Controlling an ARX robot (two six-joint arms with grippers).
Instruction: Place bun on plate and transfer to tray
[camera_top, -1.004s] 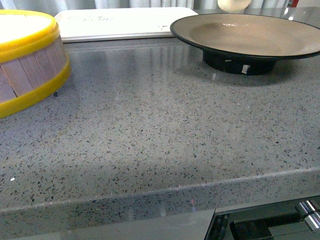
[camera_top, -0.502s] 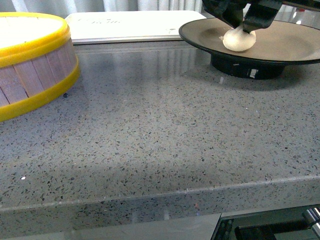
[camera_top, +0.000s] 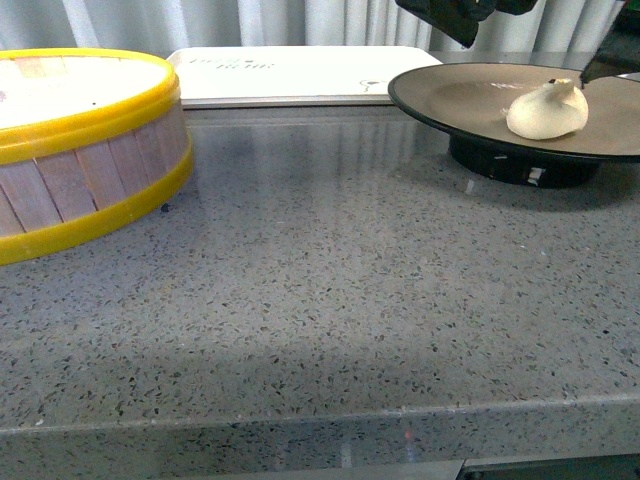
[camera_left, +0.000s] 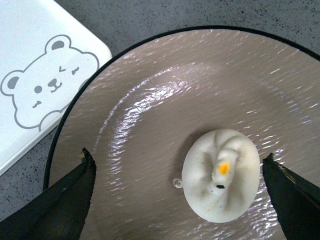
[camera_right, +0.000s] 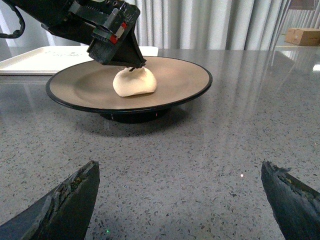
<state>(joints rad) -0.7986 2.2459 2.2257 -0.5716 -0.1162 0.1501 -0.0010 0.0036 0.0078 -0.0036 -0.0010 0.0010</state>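
Bun (camera_left: 221, 175) is down on the plate (camera_left: 125, 100), sitting a little off-centre, and nothing is gripping it. The left jaws hang right above it, spread wide to either side and holding nothing. The right jaws are wide open and empty too, low over the counter (camera_right: 200, 150) and facing the plate. So I'd call the first half done. What's left is the plate itself, bun and all, going onto the tray (camera_top: 300, 72) just beside it.
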